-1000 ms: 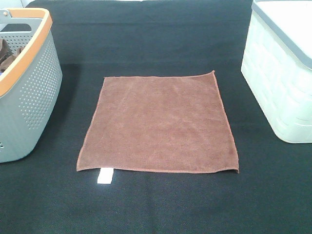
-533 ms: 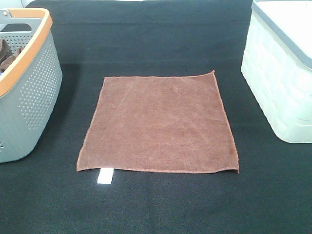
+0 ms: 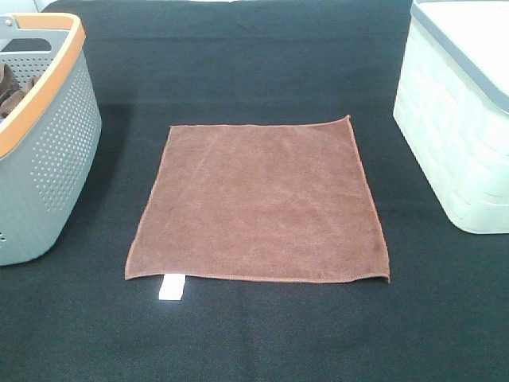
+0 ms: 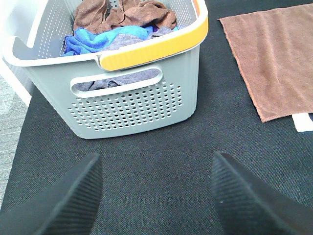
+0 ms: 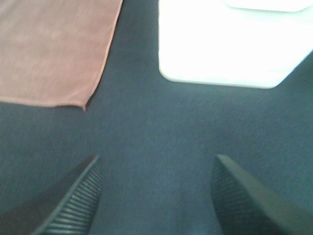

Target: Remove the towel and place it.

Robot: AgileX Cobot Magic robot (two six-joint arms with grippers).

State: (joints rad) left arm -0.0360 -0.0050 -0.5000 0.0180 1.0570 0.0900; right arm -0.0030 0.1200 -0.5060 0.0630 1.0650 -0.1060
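Observation:
The reddish-brown towel lies flat and spread out in the middle of the black table, its white tag at the near left corner. It also shows in the left wrist view and the right wrist view. My left gripper is open and empty above the black cloth, near the grey basket and apart from the towel. My right gripper is open and empty above the black cloth, short of the towel's near right corner. Neither arm shows in the high view.
A grey perforated basket with an orange rim stands at the left; in the left wrist view its wall encloses brown and blue cloths. A white bin with a grey rim stands at the right, seen too in the right wrist view.

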